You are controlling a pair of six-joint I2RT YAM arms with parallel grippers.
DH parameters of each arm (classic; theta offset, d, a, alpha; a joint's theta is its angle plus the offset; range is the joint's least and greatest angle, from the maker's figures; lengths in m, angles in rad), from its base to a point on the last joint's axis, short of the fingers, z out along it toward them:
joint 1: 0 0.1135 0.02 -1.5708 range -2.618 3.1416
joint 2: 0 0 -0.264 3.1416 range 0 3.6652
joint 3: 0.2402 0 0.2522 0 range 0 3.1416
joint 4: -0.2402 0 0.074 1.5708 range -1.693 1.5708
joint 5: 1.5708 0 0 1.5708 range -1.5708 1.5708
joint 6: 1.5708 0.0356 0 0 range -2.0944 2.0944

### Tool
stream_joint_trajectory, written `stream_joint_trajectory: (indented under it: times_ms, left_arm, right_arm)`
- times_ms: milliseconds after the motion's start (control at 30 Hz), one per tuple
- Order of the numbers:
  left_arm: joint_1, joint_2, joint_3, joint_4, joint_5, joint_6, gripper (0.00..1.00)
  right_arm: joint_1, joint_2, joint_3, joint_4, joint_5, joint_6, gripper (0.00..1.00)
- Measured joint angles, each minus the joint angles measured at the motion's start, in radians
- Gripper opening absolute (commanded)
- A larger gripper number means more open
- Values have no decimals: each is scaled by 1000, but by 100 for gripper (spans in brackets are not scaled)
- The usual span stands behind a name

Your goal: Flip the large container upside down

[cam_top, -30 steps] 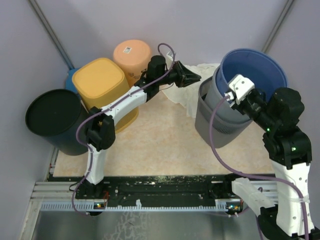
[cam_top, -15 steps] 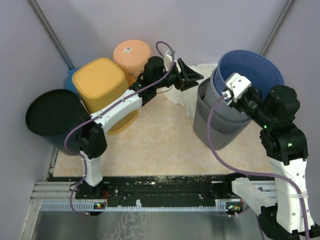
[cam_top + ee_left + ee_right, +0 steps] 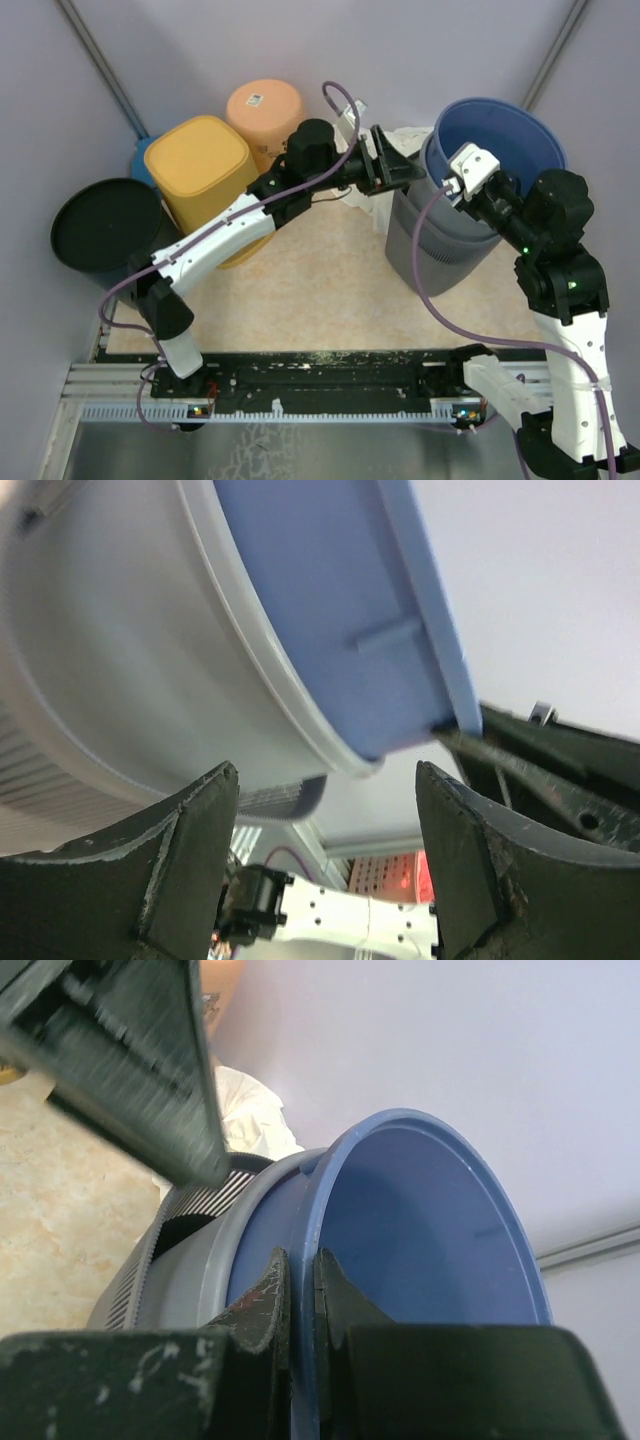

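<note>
A large blue bucket [image 3: 510, 140] sits tilted inside a grey slotted basket [image 3: 430, 250] at the back right. My right gripper [image 3: 478, 190] is shut on the blue bucket's near rim; in the right wrist view the fingers [image 3: 303, 1280] pinch the rim of the blue bucket [image 3: 420, 1230] from both sides, with the grey basket [image 3: 190, 1270] around it. My left gripper [image 3: 405, 172] is open and empty at the basket's left rim. In the left wrist view it [image 3: 325, 870] gapes just under the blue bucket [image 3: 330, 610] and grey basket [image 3: 110, 680].
A yellow square tub [image 3: 200, 165], an orange round tub [image 3: 263, 108] and a black bucket [image 3: 105, 235] stand at the back left. A white cloth [image 3: 365, 195] lies behind the left gripper. Purple walls close in at the back, left and right.
My left arm has stretched to the right, bringing its open gripper up to the grey basket's rim. The right gripper and blue bucket have shifted slightly left.
</note>
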Motion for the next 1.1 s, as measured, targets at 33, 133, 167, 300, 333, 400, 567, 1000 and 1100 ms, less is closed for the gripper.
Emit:
stream_joint_trajectory:
  times_ms: [33, 133, 167, 300, 333, 400, 567, 1000, 1100]
  left_arm:
    - [-17, 0, -9, -1, -2, -3, 75]
    - [-49, 1, -36, 2, 3, -23, 75]
    - [-54, 5, -40, 2, 7, -30, 74]
    - [-59, 32, -40, 24, 30, -62, 71]
    - [-59, 38, -40, 29, 33, -69, 71]
    - [-59, 49, -40, 35, 38, -82, 68]
    - [-59, 57, -40, 52, 40, -109, 60]
    - [-59, 108, 1, 84, 84, -185, 23]
    - [-59, 111, 2, 89, 90, -198, 12]
  right_arm:
    - [0, 0, -3, 4, 0, 2, 0]
    - [0, -2, -15, 23, -5, 4, 0]
    - [0, -2, -20, 29, -8, 3, 0]
    - [0, -3, -22, 30, -15, 4, 0]
    - [0, -3, -22, 30, -17, 4, 0]
    - [0, -3, -22, 29, -18, 4, 0]
    - [0, -7, -29, 33, -29, 5, 0]
    - [-8, -50, -100, 79, -38, -2, 0]
    - [-9, -50, -105, 78, -46, -14, 0]
